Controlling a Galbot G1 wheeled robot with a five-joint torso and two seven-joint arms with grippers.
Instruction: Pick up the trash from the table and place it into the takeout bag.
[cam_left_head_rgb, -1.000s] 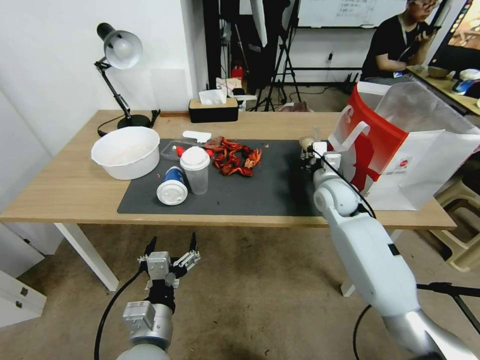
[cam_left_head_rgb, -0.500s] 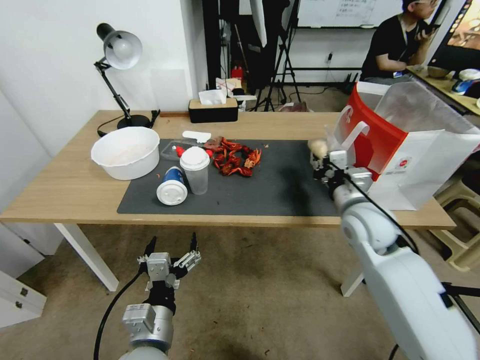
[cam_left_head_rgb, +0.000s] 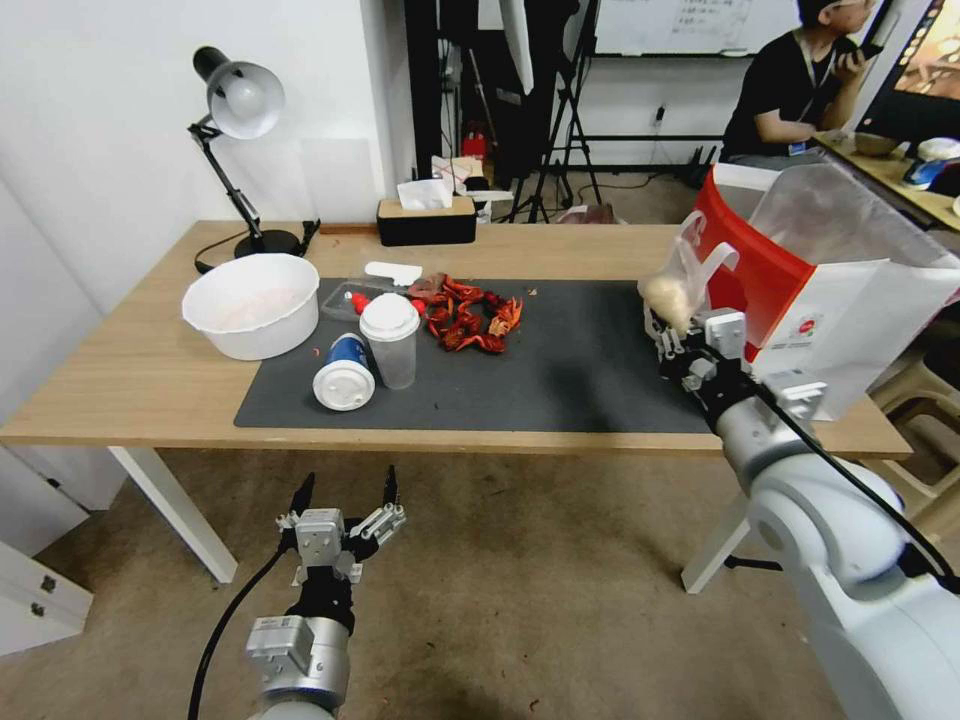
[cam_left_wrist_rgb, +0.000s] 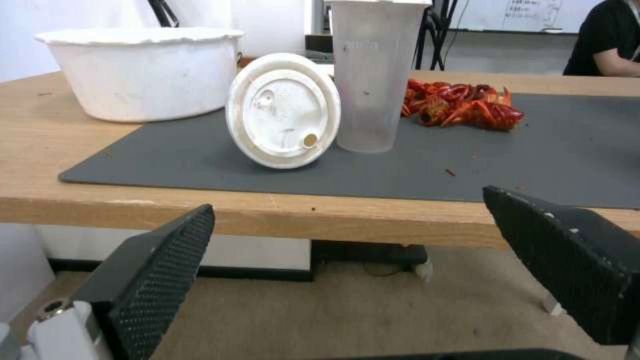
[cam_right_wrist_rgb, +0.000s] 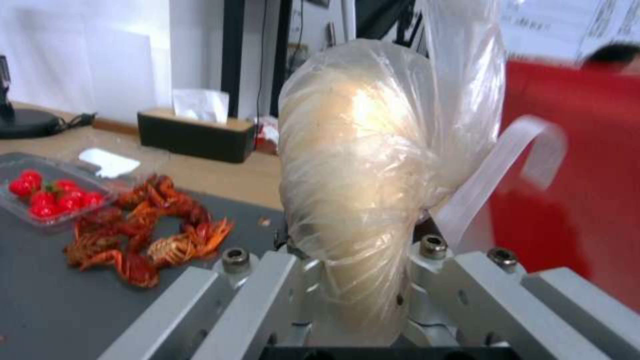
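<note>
Beside the takeout bag, the right hand pinches the wrapped ball low, seemingly light, soft, slippery in film; the left hand hangs open in front of the table.

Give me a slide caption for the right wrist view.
Right gripper clamps a plastic-wrapped beige ball beside the red-sided takeout bag, crayfish shells on the mat behind.

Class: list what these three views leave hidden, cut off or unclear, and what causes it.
- Bag interior: head view, its walls hide it.
- Right hand fingertips: right wrist view, the wrapped ball covers them.
- Blue cup body: left wrist view, its lid hides it.
- Clear cup lid: left wrist view, cut by the edge.
</note>
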